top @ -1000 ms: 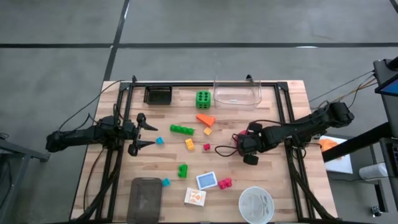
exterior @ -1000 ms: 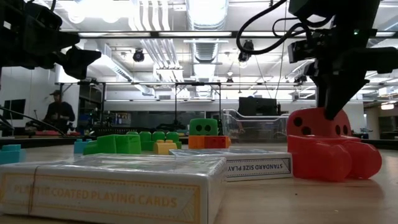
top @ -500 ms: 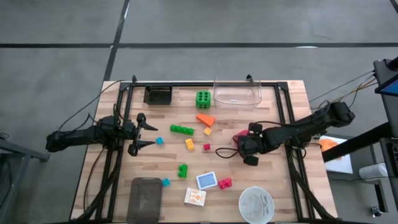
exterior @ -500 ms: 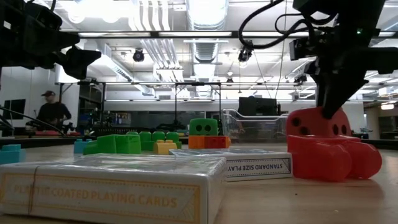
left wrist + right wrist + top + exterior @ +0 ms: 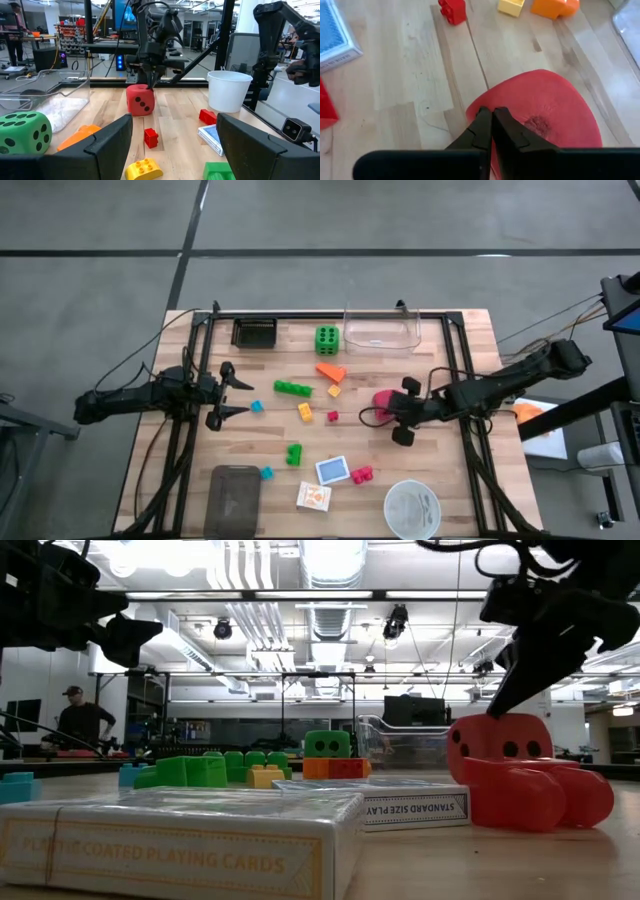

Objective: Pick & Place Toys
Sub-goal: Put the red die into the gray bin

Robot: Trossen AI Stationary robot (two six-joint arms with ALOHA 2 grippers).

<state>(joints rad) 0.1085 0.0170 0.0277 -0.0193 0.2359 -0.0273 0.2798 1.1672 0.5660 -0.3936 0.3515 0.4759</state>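
Note:
The red dotted die point(image 5: 383, 402) rests on the table right of centre; it also shows in the low view point(image 5: 500, 745) and in the left wrist view point(image 5: 140, 99). My right gripper point(image 5: 491, 117) is shut, with its tips at the die's top edge. My left gripper point(image 5: 238, 391) is open and empty at the table's left; its fingers frame the left wrist view point(image 5: 175, 150). A green die point(image 5: 326, 337), green bricks point(image 5: 292, 388), an orange brick point(image 5: 331, 371), yellow bricks point(image 5: 305, 411), a red brick point(image 5: 361, 474) and two card packs point(image 5: 332, 470) lie on the table. My right gripper touches the red die's top toward its near side point(image 5: 510, 107) with its shut fingertips point(image 5: 150, 82). The fingers slant down from the table's right side. The die sits on the table; whether the tips press on it I cannot tell.
A clear tub point(image 5: 381, 330) and a black tray point(image 5: 254, 332) stand at the far edge. A round white bowl point(image 5: 412, 509) and a grey lid point(image 5: 232, 500) lie at the near edge. A black frame point(image 5: 200, 360) runs along the table's sides. A person stands in the room behind point(image 5: 75, 720).
My right gripper has drawn back toward the table's right edge and risen a little, so that the red die it stood over now shows in the high view. The die has turned slightly on the table.

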